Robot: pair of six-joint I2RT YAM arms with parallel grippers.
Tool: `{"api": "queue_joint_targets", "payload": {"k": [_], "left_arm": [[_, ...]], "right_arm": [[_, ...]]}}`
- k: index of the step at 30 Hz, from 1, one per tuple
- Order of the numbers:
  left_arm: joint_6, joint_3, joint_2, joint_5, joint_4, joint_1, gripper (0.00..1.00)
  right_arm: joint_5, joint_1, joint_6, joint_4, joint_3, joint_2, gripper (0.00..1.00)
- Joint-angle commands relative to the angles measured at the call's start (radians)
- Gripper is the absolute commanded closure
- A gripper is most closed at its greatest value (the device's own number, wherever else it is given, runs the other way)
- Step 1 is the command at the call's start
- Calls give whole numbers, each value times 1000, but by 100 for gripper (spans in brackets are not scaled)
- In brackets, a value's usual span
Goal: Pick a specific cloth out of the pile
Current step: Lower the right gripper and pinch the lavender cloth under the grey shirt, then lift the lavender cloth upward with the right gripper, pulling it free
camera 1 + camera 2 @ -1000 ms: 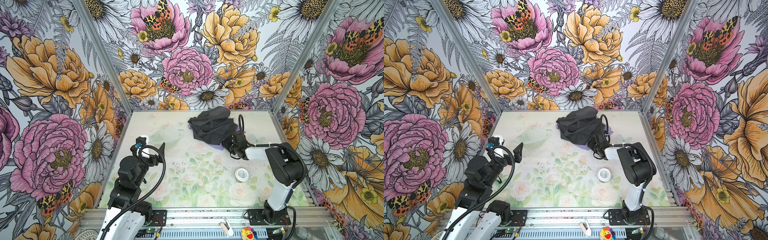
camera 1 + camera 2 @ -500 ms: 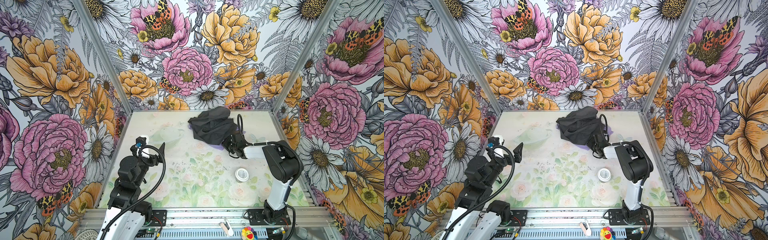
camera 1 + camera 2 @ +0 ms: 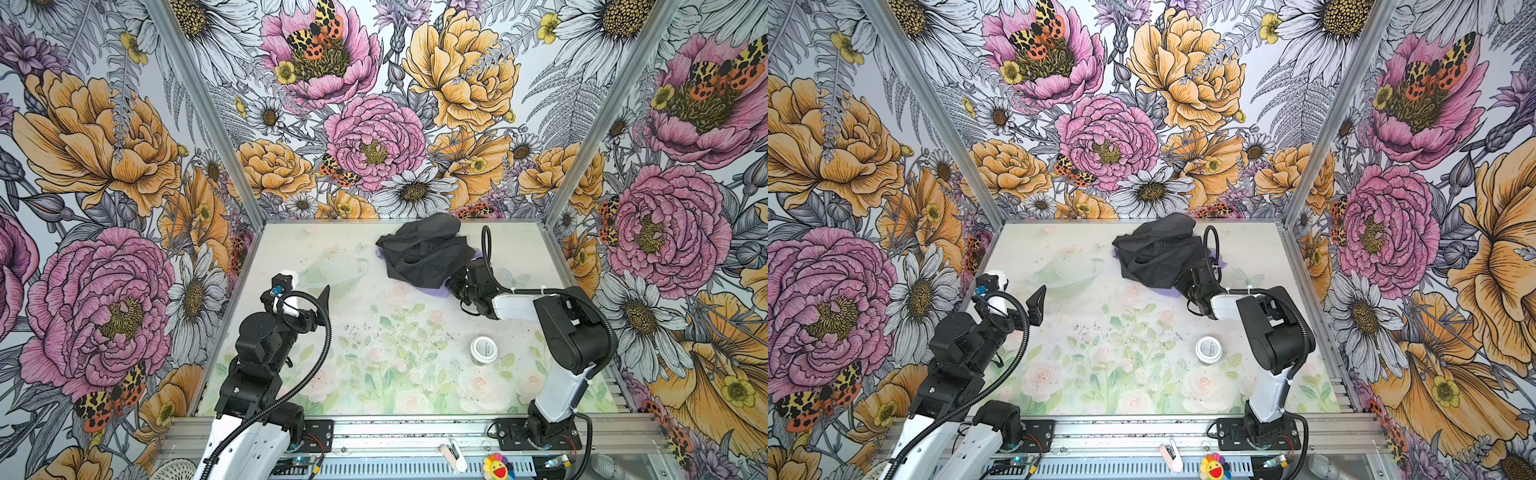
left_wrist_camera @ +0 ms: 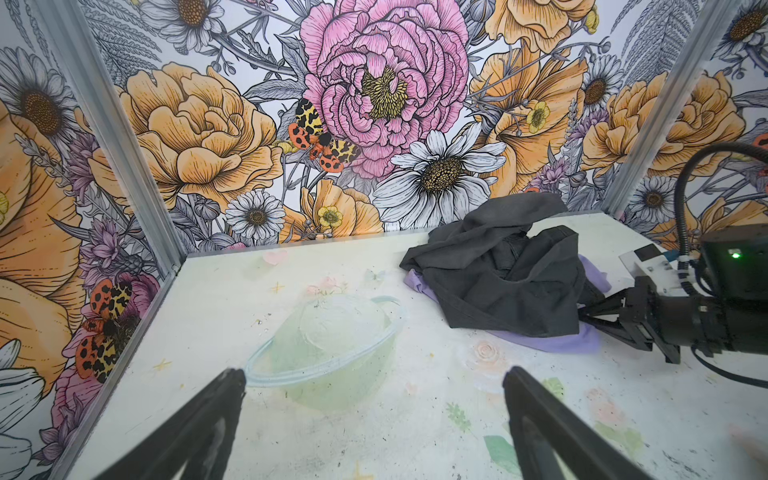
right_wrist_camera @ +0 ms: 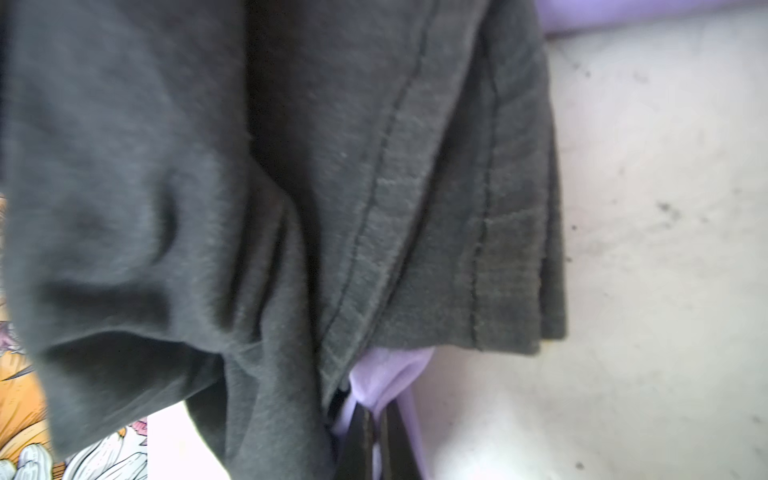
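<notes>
Now the table point(image 3: 374, 374) looks as it did a second ago, pale and flower-printed, filling the lower middle of both top views. Upper right of centre on it, close to the back wall, the pile point(image 3: 424, 253) point(image 3: 1158, 253) of charcoal garments has kept its crumpled shape and its place. The lavender cloth point(image 4: 552, 343) is still under that pile, with only its edges peeking out along the pile's lower and right sides point(image 3: 438, 292). What has changed is the right gripper point(image 5: 376, 415): at the pile's lower right edge, its jaws have come together and now pinch a fold of the cloth point(image 5: 386, 370) just beneath a dark hem point(image 5: 478, 291). The right arm's elbow has shifted only slightly. The left gripper point(image 4: 373, 372) has not moved, hanging over the table at the left of the top views, well apart from the pile, jaws spread wide and empty. The small white-lidded jar point(image 3: 483, 350) point(image 3: 1208, 349) stands where it stood, lower right of centre, near the right arm.
</notes>
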Motion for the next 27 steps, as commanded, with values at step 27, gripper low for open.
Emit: {"api": "queue_joint_targets", "payload": {"k": [27], "left_arm": [[17, -12, -18, -11, -1, -9, 1]], "right_arm": [[-8, -5, -12, -6, 121, -297, 100]]}}
